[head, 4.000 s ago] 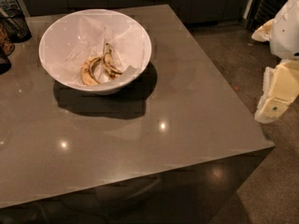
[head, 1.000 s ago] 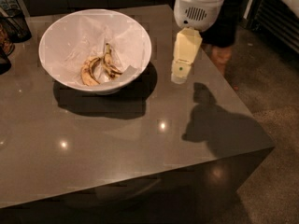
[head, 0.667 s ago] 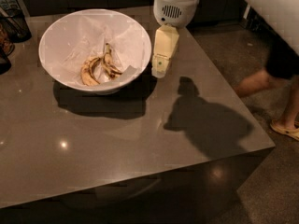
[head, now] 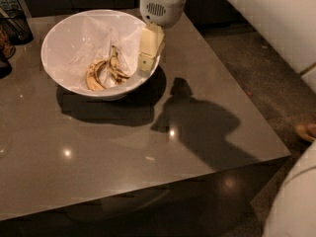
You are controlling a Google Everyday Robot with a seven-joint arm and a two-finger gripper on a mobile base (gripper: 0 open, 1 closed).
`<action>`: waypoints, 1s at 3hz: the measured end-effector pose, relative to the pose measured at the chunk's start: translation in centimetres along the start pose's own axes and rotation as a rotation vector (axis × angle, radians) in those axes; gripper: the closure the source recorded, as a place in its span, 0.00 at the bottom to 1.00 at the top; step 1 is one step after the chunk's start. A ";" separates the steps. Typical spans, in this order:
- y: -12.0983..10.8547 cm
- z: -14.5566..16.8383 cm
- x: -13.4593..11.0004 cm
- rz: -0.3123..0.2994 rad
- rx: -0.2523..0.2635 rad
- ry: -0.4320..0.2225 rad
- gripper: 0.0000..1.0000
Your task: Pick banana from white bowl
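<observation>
Table (head: 123, 152): square, glossy grey-brown top, spots of reflected light, dark floor (head: 256, 73) to its right.
Shadow (head: 197, 122): cast by the arm across the table's right half.
White bowl (head: 54, 33): wide, round, on the far left part of the table, lined with crumpled white paper (head: 89, 38).
Arm housing (head: 163, 4): white, round, vented, above the bowl's right edge.
Gripper (head: 146, 63): cream-coloured, pointing down over the bowl's right rim, tip just inside it, near the fruit but apart from it. Whether it is apart or together cannot be told.
Wire basket (head: 17, 19): dark, at the far left corner.
Banana (head: 117, 69): small, brown-blotched, on the paper at the bowl's bottom, dark stem pointing away.
Second banana (head: 93, 77): curved, yellower, just left of the first.
</observation>
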State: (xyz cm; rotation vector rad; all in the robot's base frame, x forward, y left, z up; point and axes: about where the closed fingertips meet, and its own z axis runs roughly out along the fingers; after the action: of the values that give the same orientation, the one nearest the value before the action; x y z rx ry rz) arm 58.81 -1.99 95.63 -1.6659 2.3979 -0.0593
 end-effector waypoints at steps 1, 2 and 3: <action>-0.3 0.0 -0.6 -0.001 0.016 -0.024 0.00; -0.5 0.2 -1.2 0.003 0.018 -0.048 0.00; 0.1 0.7 -2.8 -0.013 -0.015 -0.063 0.00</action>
State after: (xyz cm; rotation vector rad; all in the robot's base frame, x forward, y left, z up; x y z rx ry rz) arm 59.80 0.69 95.40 -1.6651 2.3472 0.0090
